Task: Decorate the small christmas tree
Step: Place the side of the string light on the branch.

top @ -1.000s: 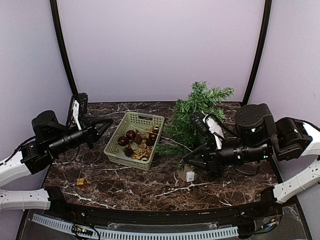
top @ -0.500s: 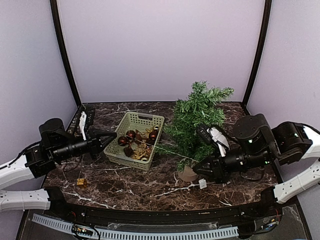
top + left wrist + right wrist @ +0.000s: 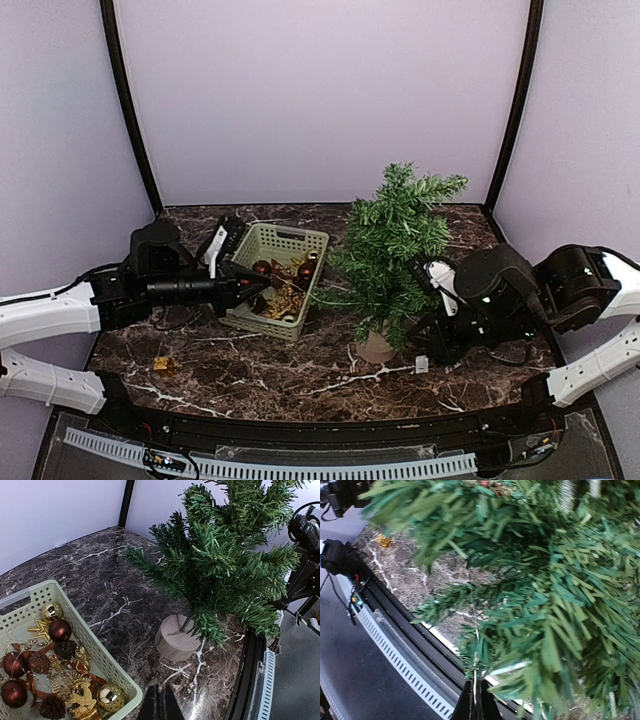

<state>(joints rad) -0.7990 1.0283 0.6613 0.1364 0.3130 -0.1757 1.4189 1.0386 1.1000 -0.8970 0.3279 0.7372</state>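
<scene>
Small christmas tree (image 3: 395, 240): stood upright on its round wooden base (image 3: 175, 641) on the marble table (image 3: 300, 378), just right of the pale green basket (image 3: 290, 233). No ornaments visible on it.
Basket: held red and gold baubles (image 3: 59, 629).
Left gripper (image 3: 160, 702): tips pressed together, empty, hovering over the basket.
Right gripper (image 3: 475, 700): tips pressed together, nosed into the lower branches. A thin strand ran up from the tips; couldn't tell if it was pinched.
Risk 1: a sideways move by the right arm could snag branches and tip the tree, as the base looked light.
Risk 2: the left claw going down closed would shove baubles or catch the basket rim, not pick.
</scene>
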